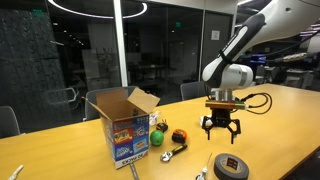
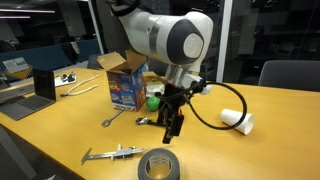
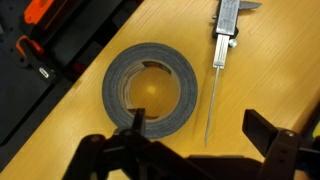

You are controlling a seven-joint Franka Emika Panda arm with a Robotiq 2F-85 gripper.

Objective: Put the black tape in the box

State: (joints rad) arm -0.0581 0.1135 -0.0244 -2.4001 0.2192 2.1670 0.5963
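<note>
**Wrist view: open jaws poised over tape roll, pick not yet made**

1. Black tape [image 3: 152, 92], a wide ring-shaped roll with a lighter inner core. It lies flat on the yellow wooden counter [image 3: 265, 60] with its hole upward, well apart from the box. Lying flat offers the ring wall to a grasp from above.

2. Robotiq gripper [image 3: 195, 130]. The jaws are spread wide and hold nothing. It hangs above the roll without touching it. One finger sits over the ring's near rim and the other outside its edge. Judged to be lined up to pinch one side of the ring rather than span the whole roll.

3. Brown cardboard box [image 1: 125, 125] with a blue printed label. It stands upright with its top flaps raised, so the mouth is free to receive the roll.

4. Steel vernier caliper [image 3: 222, 50]. It lies just beside the roll without touching it. Judged hazard: the outer finger may meet it on descent.

5. Small orange-and-black round object [image 1: 179, 135] and green ball [image 1: 157, 139]. Both rest near the box's foot and are not part of the task.
</note>
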